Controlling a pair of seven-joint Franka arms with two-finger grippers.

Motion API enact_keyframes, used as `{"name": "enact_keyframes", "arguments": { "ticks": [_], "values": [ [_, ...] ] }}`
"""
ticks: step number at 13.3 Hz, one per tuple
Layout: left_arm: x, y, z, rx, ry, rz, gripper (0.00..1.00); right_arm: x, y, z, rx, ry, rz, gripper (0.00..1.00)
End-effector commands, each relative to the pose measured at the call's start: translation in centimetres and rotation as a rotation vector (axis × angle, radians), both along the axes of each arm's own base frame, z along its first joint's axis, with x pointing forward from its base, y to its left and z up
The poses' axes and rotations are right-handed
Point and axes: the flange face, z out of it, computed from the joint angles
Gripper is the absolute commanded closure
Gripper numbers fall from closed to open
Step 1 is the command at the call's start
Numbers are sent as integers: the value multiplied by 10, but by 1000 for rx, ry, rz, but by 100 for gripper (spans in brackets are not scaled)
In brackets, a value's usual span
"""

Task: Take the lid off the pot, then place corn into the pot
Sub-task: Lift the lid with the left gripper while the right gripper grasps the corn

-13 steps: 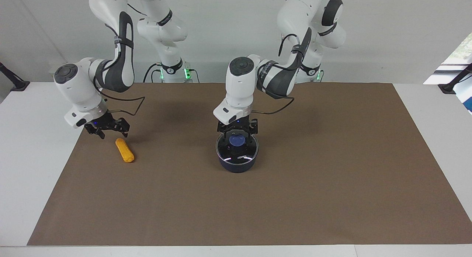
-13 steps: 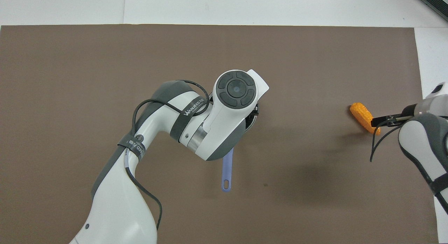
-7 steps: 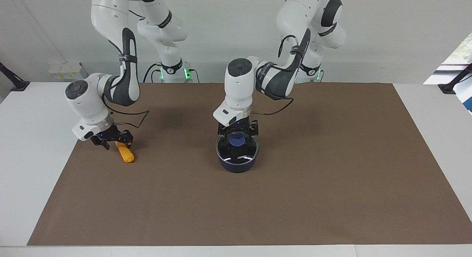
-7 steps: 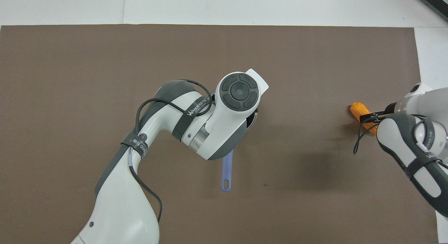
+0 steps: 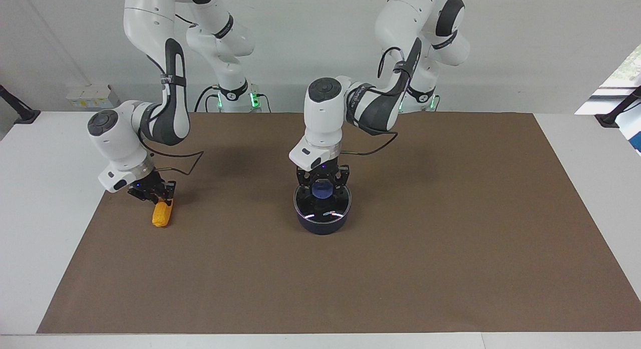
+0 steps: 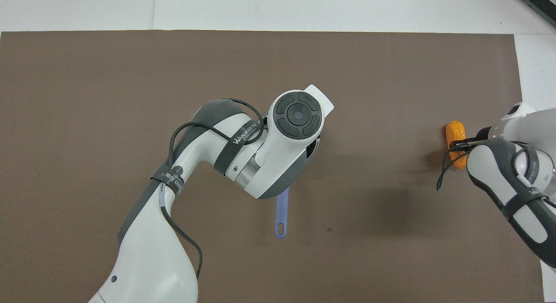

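Note:
The navy pot [image 5: 321, 225] stands mid-mat with the glass lid [image 5: 324, 210] on it. My left gripper [image 5: 323, 183] is down over the lid, set around its blue-purple knob [image 5: 322, 189]. In the overhead view the left wrist hides the lid and most of the pot; only the pot's handle [image 6: 281, 211] shows, pointing toward the robots. The orange-yellow corn [image 5: 161, 215] is at the right arm's end of the mat. My right gripper [image 5: 152, 195] is shut around its middle. The corn [image 6: 455, 131] also shows in the overhead view, sticking out of the right gripper [image 6: 459, 144].
A brown mat [image 5: 400, 269] covers the white table [image 5: 40, 199]. Nothing else lies on the mat.
My right gripper came down onto the corn and closed on it; the corn turned from slanted to nearly end-on. My left gripper stayed over the lid's knob. The lid still sits on the pot.

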Motion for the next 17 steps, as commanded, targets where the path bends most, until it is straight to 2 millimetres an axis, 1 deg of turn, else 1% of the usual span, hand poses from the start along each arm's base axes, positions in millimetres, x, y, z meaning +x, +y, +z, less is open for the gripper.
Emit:
{"name": "enact_keyframes", "arguments": {
  "ticks": [1, 2, 3, 4, 6, 7, 8, 9, 10, 11, 12, 13, 15, 17],
  "values": [
    [2, -3, 6, 16, -29, 15, 100, 8, 1, 41, 23, -20, -11, 100],
    [2, -2, 14, 8, -32, 17, 100, 10, 2, 52, 22, -37, -22, 100],
    [0, -1, 28, -8, -40, 19, 100, 8, 3, 67, 21, -58, -32, 100],
    [0, 4, 46, -27, -57, 25, 100, 6, 6, 77, 27, -55, -40, 100],
    [1, 19, 72, -28, -71, 40, 100, 0, 10, 110, 39, -56, -70, 100],
    [5, 28, 77, -26, -77, 48, 100, -3, 14, 128, 45, -53, -67, 100],
    [16, 48, 75, -19, -71, 76, 100, -8, 15, 148, 48, -62, -65, 100],
    [18, 64, 77, -14, -65, 88, 100, -12, 19, 165, 52, -68, -72, 100],
    [20, 82, 70, 1, -53, 81, 100, -13, 26, 178, 57, -67, -81, 100],
    [27, 108, 71, 6, -52, 77, 100, -13, 31, 185, 61, -62, -86, 100],
    [31, 133, 72, 11, -51, 75, 100, -11, 40, 187, 62, -58, -83, 100],
    [34, 153, 70, 11, -54, 77, 100, -9, 52, 187, 57, -59, -83, 100],
    [38, 188, 58, 15, -53, 79, 100, -3, 79, 187, 49, -66, -88, 100],
    [45, 221, 50, 27, -37, 90, 100, 1, 116, 187, 52, -65, -65, 100]
  ]
}}
